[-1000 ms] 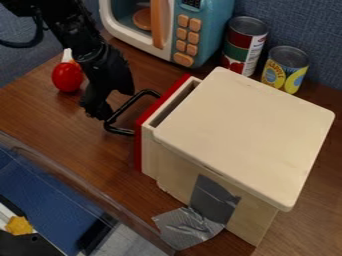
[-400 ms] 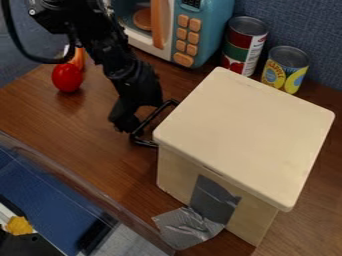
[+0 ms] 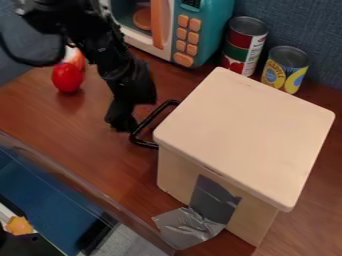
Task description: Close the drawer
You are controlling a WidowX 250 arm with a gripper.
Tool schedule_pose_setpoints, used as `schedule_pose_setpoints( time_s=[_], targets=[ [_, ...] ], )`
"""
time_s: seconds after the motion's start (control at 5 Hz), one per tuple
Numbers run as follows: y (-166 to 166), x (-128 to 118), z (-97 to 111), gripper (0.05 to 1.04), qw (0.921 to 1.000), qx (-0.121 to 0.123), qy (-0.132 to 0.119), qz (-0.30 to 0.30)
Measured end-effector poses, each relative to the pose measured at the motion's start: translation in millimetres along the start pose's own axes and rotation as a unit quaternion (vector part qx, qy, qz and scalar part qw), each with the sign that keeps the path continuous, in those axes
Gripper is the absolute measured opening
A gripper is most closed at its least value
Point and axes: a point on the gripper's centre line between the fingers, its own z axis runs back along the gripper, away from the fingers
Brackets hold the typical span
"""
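The black gripper [image 3: 123, 119] hangs low over the table, just left of the drawer's black handle [image 3: 148, 124]; whether the two touch I cannot tell. The pale wooden drawer box [image 3: 244, 132] stands right of centre. Its handle sticks out from under the left edge of the lid, close against the box. No drawer side or red front shows beyond that edge.
A teal toy microwave [image 3: 200, 30] stands at the back, with two cans [image 3: 244, 45] to its right. A red tomato-like object [image 3: 67, 77] lies left of the arm. Grey tape [image 3: 190, 227] runs from the box to the table [image 3: 73, 130].
The gripper moved right and the drawer slid into the box, its red front and side gone under the lid. Since the middle frame the gripper has shifted slightly back left, while the handle stayed put.
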Motion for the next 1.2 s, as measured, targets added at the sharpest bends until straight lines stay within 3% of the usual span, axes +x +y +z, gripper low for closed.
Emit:
schedule_pose_setpoints(
  time_s=[0.2,0.4,0.6,0.8,1.2],
  targets=[
    [-4,-30,22,1.001,0.9903,0.055,0.065,0.110],
    [-4,-38,46,1.001,0.9734,0.089,0.106,0.183],
    [-8,-40,65,1.001,0.9662,0.049,0.100,0.232],
    [-11,-33,92,1.001,0.9631,0.013,0.077,0.258],
    [-16,-30,118,1.001,0.9522,-0.071,0.033,0.295]
  ],
)
